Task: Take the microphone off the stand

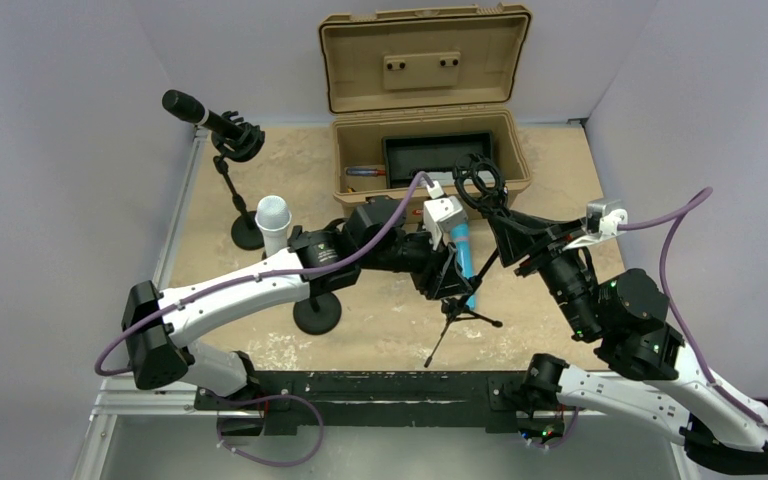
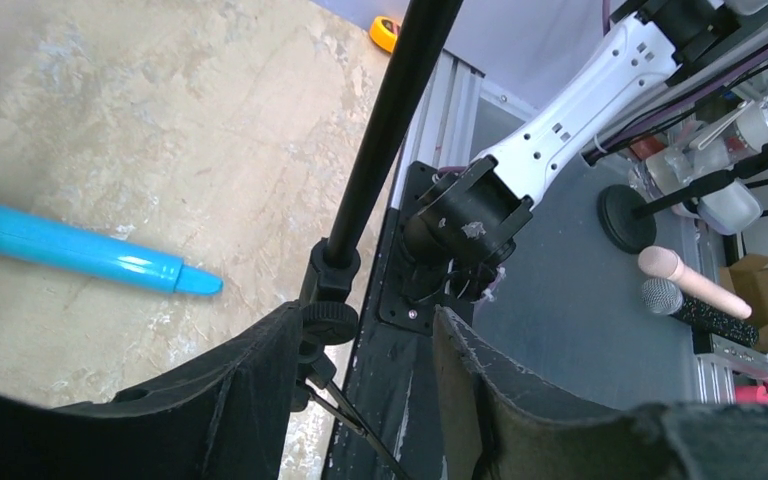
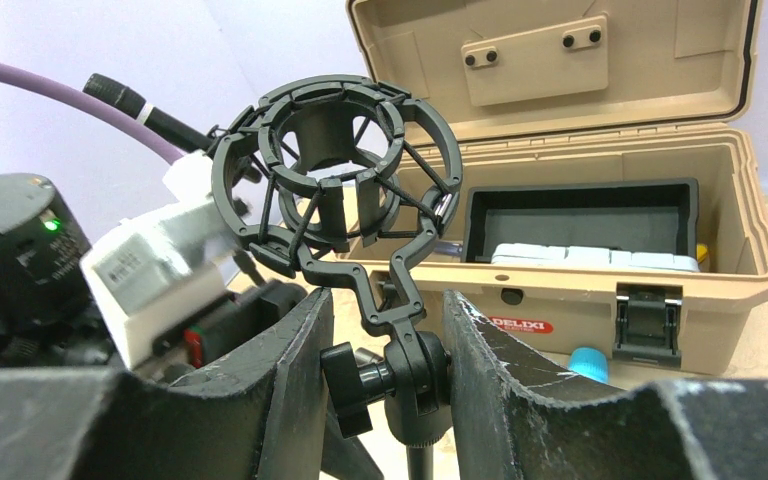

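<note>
The blue microphone (image 1: pixel 464 258) is out of the mount; in the left wrist view (image 2: pixel 80 250) it seems to lie on the tan table, apart from my fingers. The black tripod stand (image 1: pixel 460 318) stands mid-table, and its shock mount (image 3: pixel 335 175) is empty. My right gripper (image 3: pixel 388 298) is shut on the stand's swivel joint (image 3: pixel 415 370), one finger on the knob and one on the joint. My left gripper (image 2: pixel 368 315) is open and empty by the stand's pole (image 2: pixel 385 130), with the pole's clamp knob beside the left finger (image 2: pixel 250 400).
An open tan case (image 1: pixel 425 150) stands at the back behind the stand. A black microphone (image 1: pixel 188 106) sits on a second stand (image 1: pixel 235 195) at back left. A grey-headed microphone (image 1: pixel 273 220) stands upright over a round base (image 1: pixel 317 312) by my left arm.
</note>
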